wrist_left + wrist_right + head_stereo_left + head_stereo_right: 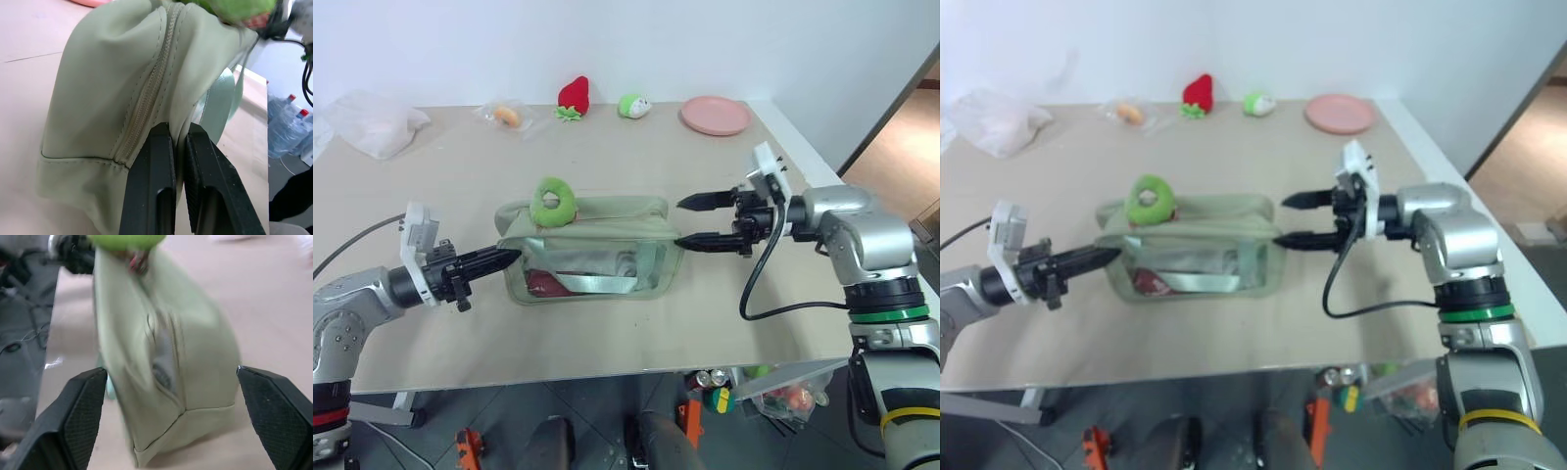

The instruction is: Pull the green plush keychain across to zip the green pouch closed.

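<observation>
On the left, the left gripper [505,258] is clamped on the left end of the pouch [607,220], its fingers [151,191] pinching the fabric by the zipper [146,98]. The pouch lies mid-table [460,323]. The keychain [554,200] rests on its top, towards the left end. The right gripper [690,222] hangs spread wide at the pouch's right end, apparently not touching it.

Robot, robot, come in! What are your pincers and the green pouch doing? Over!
Left pincer shut, pinching green pouch at its end. Right pincer open, just off the other end. Green plush keychain atop pouch near left end. Nothing in the way.
</observation>
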`<state>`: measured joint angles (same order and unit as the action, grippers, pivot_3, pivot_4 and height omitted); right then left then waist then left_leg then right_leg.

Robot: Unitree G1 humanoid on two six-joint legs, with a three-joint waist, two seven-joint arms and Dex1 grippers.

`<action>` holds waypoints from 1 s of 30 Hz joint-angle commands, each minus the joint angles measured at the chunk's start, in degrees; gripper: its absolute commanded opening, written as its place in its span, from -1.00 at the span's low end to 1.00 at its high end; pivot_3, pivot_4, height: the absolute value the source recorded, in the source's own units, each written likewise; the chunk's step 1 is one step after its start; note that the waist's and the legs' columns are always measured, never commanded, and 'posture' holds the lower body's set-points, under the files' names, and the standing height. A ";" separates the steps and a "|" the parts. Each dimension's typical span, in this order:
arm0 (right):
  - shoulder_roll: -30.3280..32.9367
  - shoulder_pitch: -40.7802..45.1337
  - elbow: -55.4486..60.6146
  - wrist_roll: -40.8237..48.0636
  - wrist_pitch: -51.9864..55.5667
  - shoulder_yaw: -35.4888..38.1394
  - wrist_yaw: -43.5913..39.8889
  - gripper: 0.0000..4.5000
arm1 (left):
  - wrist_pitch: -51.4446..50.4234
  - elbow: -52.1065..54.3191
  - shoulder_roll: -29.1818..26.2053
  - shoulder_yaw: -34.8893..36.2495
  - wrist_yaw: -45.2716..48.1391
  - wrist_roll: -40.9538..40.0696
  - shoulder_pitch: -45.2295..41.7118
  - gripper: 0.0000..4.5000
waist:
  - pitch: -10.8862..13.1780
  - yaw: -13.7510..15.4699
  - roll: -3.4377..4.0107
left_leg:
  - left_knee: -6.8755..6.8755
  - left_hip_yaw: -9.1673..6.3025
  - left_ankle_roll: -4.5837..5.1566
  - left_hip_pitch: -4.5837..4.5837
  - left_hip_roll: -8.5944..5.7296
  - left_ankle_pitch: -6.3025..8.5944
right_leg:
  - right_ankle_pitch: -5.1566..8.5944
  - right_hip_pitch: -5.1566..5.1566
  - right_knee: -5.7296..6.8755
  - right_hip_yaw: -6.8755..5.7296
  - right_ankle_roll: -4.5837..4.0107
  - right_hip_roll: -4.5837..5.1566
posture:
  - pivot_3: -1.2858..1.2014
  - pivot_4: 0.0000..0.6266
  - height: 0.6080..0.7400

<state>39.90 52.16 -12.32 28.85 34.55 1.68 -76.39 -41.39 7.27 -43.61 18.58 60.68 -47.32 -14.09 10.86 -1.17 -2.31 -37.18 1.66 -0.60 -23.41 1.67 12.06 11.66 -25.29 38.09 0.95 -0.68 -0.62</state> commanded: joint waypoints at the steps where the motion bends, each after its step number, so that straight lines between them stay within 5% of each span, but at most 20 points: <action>1: -3.47 8.54 2.07 7.27 4.62 5.60 4.69 0.96 | 0.89 0.39 -0.30 -0.19 0.71 0.15 -0.45 -0.88 | 0.01 -0.23 0.01 | 0.00 0.01 0.00 0.00 0.00 0.00 | 0.00 0.00 0.00 0.00 0.00 0.00 | 0.03 -0.52 1.00; 8: -18.28 15.14 -2.17 -1.76 4.83 -5.26 17.72 0.96 | 2.21 -0.78 0.29 -1.05 1.10 0.85 -2.03 -0.88 | -0.12 -1.01 -0.18 | 0.08 -0.05 0.00 0.10 0.40 0.00 | -0.02 0.03 0.05 -0.18 -0.39 -0.24 | 0.03 -0.52 1.00; 26: -25.64 14.92 -7.29 -9.45 -1.29 -14.79 14.28 0.96 | 2.79 1.09 2.00 -1.37 0.30 0.81 -0.85 -0.88 | -0.07 -0.69 -0.11 | 0.20 -0.08 0.00 -0.05 0.22 0.01 | 0.05 -0.10 0.00 -0.09 -0.23 -0.02 | 0.03 -0.52 1.00; 30: -25.59 14.47 -7.20 -9.39 -1.19 -14.23 14.03 0.45 | 2.82 1.50 2.16 -1.40 0.11 0.73 -0.40 -0.88 | -0.07 -0.68 -0.11 | 0.21 -0.08 0.00 -0.05 0.22 0.00 | 0.06 -0.09 0.01 -0.11 -0.24 -0.02 | 0.03 -0.52 1.00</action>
<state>14.50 66.12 -20.47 19.30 33.95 -13.46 -62.07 -39.04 7.01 -41.49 17.23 60.84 -46.33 -14.89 10.78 -1.86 -2.42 -36.97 1.57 -0.60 -23.46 1.89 12.06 11.72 -25.38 38.10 0.84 -0.92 -0.64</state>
